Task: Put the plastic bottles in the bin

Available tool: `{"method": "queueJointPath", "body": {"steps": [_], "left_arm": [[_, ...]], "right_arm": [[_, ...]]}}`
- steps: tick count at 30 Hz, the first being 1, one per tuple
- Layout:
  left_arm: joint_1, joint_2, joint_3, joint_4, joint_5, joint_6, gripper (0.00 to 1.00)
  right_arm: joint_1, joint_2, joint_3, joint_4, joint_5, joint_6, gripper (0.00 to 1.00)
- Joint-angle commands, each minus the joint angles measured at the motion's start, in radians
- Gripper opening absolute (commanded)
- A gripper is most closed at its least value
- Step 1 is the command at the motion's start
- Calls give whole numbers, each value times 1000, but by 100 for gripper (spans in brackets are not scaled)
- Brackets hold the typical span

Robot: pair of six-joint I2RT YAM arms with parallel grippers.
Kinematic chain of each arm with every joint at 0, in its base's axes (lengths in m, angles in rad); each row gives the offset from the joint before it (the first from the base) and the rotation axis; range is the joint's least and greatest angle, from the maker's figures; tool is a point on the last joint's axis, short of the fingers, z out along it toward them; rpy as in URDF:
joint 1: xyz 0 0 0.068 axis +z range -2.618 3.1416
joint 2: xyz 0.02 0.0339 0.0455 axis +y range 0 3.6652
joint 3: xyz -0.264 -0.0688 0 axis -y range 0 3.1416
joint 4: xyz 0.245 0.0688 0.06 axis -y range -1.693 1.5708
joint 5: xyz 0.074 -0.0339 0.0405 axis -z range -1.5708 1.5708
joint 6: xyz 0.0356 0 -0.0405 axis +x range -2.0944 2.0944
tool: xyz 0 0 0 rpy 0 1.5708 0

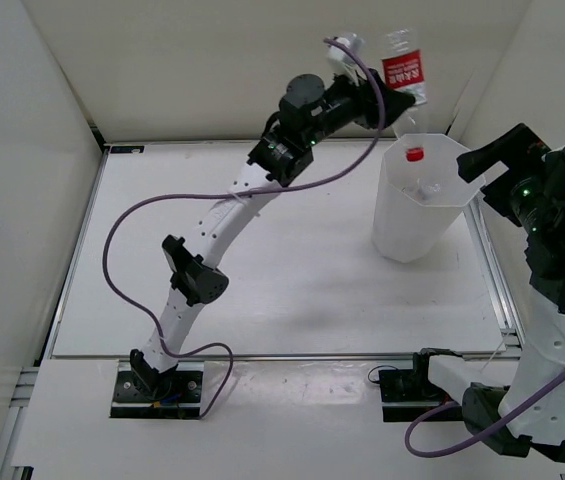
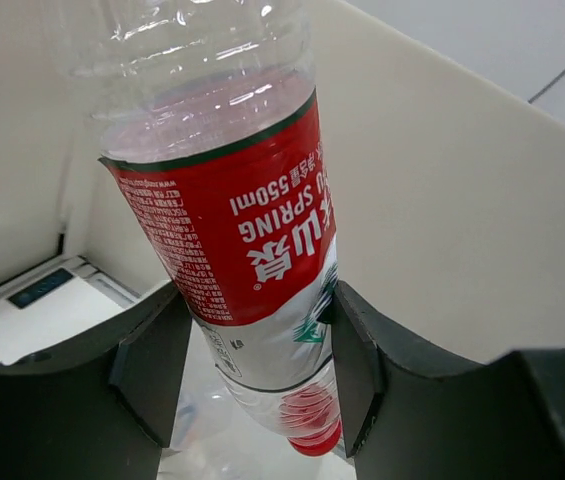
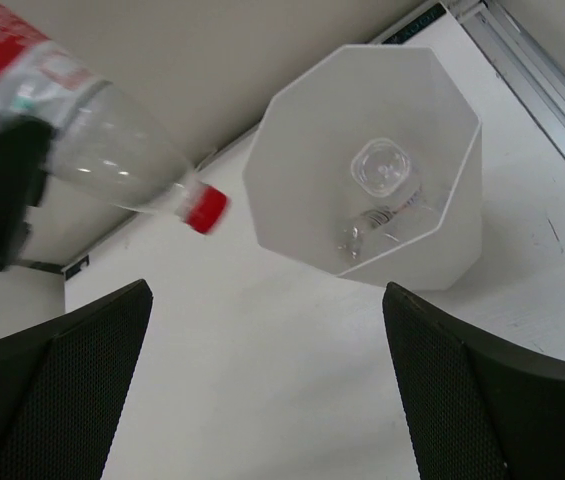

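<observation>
My left gripper (image 1: 387,105) is shut on the red-labelled clear bottle (image 1: 405,75) and holds it tilted, red cap (image 1: 414,154) pointing down, just above the far-left rim of the white octagonal bin (image 1: 402,225). In the left wrist view the fingers (image 2: 152,350) press both sides of the bottle (image 2: 232,200) at the label's lower end. My right gripper (image 1: 497,160) is open and empty, raised to the right of the bin. Its wrist view shows the bin (image 3: 262,150) from above, with clear bottles (image 3: 382,170) lying inside, and the held bottle (image 3: 112,150) at upper left.
White enclosure walls stand close behind and beside the bin. The white tabletop (image 1: 262,260) stretches left of the bin. A metal rail (image 1: 492,270) runs along the table's right edge. A purple cable (image 1: 132,220) loops off the left arm.
</observation>
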Motion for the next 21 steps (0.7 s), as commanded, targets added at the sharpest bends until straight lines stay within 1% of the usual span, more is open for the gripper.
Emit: {"method": "queueJointPath", "body": {"steps": [1,2,5,7,8,9,11,14,16,17,18,19,20,21], "left_arm": [[-11,59,3,31,-43,29,56],[-11,68,-11,31,-43,15,56],[-36,94,-34,31,-30,-11,61],[-45,105,-43,31,-9,-32,83],[-45,116,-43,31,-9,-32,97],[-45,116,-57,31,3,-32,100],[-45,76,-68,31,-6,-23,100],[-45,17,-101,31,-26,15,100],[-19,-68,-164,-19,-26,63,100],[-19,-97,-180,-56,-58,78,100],[-4,-129,-224,-93,-79,93,100],[6,-207,-264,-151,-104,133,100],[15,-258,-320,-167,-136,153,100],[32,-314,-473,-167,-212,164,100]], "right_arm": [[-2,13,92,-28,-19,-2,100],[-2,13,103,-43,-19,-13,100],[-2,-9,103,-62,2,-25,100],[-2,-10,74,-62,11,-35,100],[-2,-19,74,-62,11,-35,100],[-2,-19,64,-62,11,-35,100],[-2,-19,55,-62,11,-35,100],[-2,-10,55,-71,53,-19,100],[-2,13,44,-80,74,10,100],[-2,23,34,-92,74,10,100],[-2,35,34,-103,62,10,100],[-2,53,34,-123,51,10,100],[-2,97,53,-170,42,10,100],[-2,119,66,-190,6,10,100]]}}
